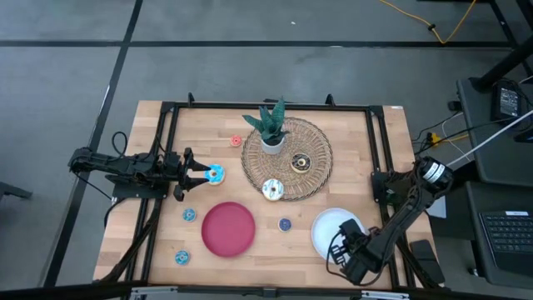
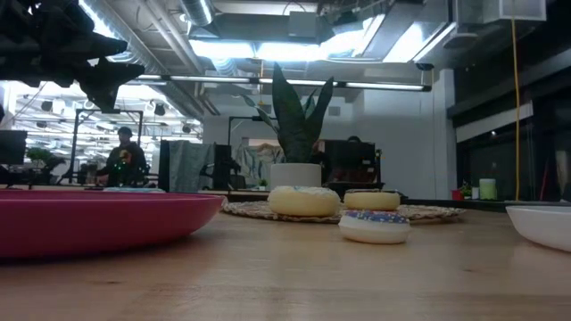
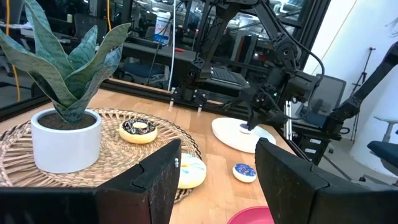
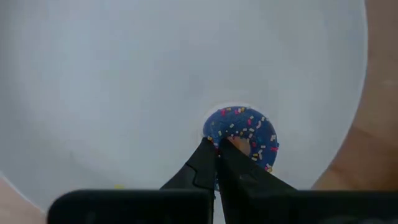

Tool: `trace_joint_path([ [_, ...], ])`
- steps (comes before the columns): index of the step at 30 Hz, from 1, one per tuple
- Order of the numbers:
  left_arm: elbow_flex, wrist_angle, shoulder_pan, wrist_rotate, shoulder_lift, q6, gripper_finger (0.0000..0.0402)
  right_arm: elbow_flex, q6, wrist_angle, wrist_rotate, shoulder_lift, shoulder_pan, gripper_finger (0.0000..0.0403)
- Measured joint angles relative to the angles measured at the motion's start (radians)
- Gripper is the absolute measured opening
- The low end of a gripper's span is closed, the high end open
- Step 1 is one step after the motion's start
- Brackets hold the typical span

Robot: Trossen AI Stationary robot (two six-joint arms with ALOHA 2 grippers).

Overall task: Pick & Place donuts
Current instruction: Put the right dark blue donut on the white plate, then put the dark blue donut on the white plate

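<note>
My left gripper (image 1: 202, 173) is open and raised above the table's left side (image 2: 89, 53). The light-blue iced donut (image 1: 216, 174) shows just past its fingertips from above and is out of the left wrist view. My right gripper (image 4: 217, 155) is shut over the white plate (image 1: 326, 225) at a small blue sprinkled donut (image 4: 244, 132). The blue-striped white donut (image 1: 271, 190) rests on the woven mat's edge, and the chocolate donut (image 1: 301, 163) lies on the mat. Small donuts lie on the wood: red (image 1: 236, 141), blue (image 1: 189, 215), teal (image 1: 182, 257), blue (image 1: 285, 224). My right gripper comes from above, pointing down, its fingertips (image 4: 208, 152) at the small blue donut's rim (image 4: 214, 127) beside the hole. The fingers hide the exact contact. The donut lies flat on the white plate (image 4: 124, 93).
A potted plant (image 1: 271, 132) stands on the round woven mat (image 1: 316, 142). A red plate (image 1: 228, 229) sits at the near middle. A black frame (image 1: 166, 108) borders the table. Bare wood shows between the red plate and the white plate.
</note>
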Motion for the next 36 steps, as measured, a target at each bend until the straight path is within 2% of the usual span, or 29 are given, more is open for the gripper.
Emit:
trace_joint_path([
  [6,0.0,0.0,0.0,0.0,0.0,0.0,0.0198,-0.001,-0.001,-0.037,-0.009,0.0,-0.001,0.0011],
  [9,0.0,0.0,0.0,0.0,0.0,0.0,0.0198,-0.001,-0.002,-0.044,-0.02,0.0,-0.001,0.0026],
  [23,0.0,0.0,0.0,0.0,0.0,0.0,0.0198,-0.001,-0.014,-0.047,-0.022,-0.003,-0.001,0.0173],
  [31,0.0,0.0,0.0,0.0,0.0,0.0,0.0198,-0.001,-0.132,-0.112,-0.003,-0.056,-0.036,0.0218],
  [36,0.0,0.0,0.0,0.0,0.0,0.0,0.0198,-0.001,-0.312,-0.117,0.001,-0.089,-0.082,0.0223],
])
